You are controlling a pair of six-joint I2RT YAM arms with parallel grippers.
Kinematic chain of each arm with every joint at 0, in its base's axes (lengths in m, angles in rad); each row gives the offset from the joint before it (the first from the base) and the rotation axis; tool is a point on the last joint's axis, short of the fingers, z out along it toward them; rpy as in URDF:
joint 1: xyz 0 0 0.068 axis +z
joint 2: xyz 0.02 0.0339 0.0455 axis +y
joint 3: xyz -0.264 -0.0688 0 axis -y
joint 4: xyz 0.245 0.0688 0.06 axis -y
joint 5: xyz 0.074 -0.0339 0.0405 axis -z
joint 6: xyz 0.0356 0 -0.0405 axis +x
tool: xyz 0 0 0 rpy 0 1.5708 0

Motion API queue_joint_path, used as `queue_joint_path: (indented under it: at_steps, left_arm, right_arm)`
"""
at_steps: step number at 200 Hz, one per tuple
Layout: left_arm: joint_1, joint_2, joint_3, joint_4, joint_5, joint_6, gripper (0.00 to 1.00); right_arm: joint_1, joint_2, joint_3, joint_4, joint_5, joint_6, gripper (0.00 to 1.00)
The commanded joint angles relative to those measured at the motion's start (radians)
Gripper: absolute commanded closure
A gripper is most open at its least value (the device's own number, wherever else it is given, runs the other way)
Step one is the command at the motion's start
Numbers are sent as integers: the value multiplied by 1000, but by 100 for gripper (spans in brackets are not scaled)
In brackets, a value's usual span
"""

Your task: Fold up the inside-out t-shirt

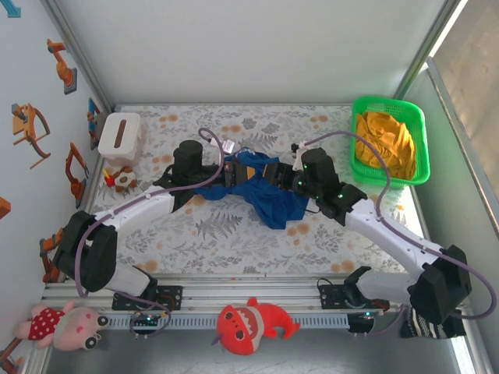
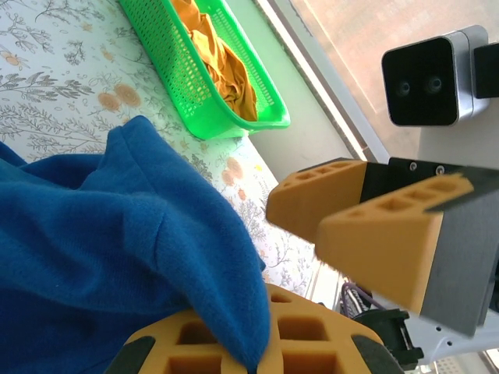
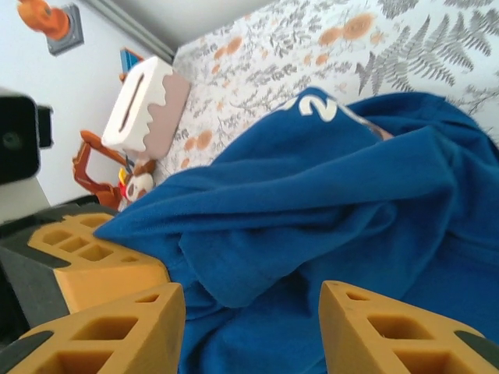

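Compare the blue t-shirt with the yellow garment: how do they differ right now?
The blue t-shirt is bunched in the middle of the table; the yellow garment sits in the green basket at the far right. The left gripper is shut on the blue t-shirt; nothing touches the yellow garment. The blue t-shirt shows white lettering; the yellow garment looks plain. Both are crumpled, unfolded cloth.

You look into a lab's robot test booth, plain white panel walls (image 1: 257, 47), silver slotted aluminium rail (image 1: 249, 288) holding both arm bases (image 1: 156, 296), flowered grey and orange table cover (image 1: 226, 241), red plush shark (image 1: 249, 323) and pink plush doll (image 1: 66, 326) at the near edge.
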Motion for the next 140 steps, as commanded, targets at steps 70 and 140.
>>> queue_joint_path:
  at_steps: [70,140]
  left_arm:
    - [8,-20,7,13,27,2,100]
    - [62,-21,-5,-98,-85,33,99]
  right_arm:
    - [38,161,159,-72,122,-91,81]
    - [-7,-3,248,-165,44,-138,100]
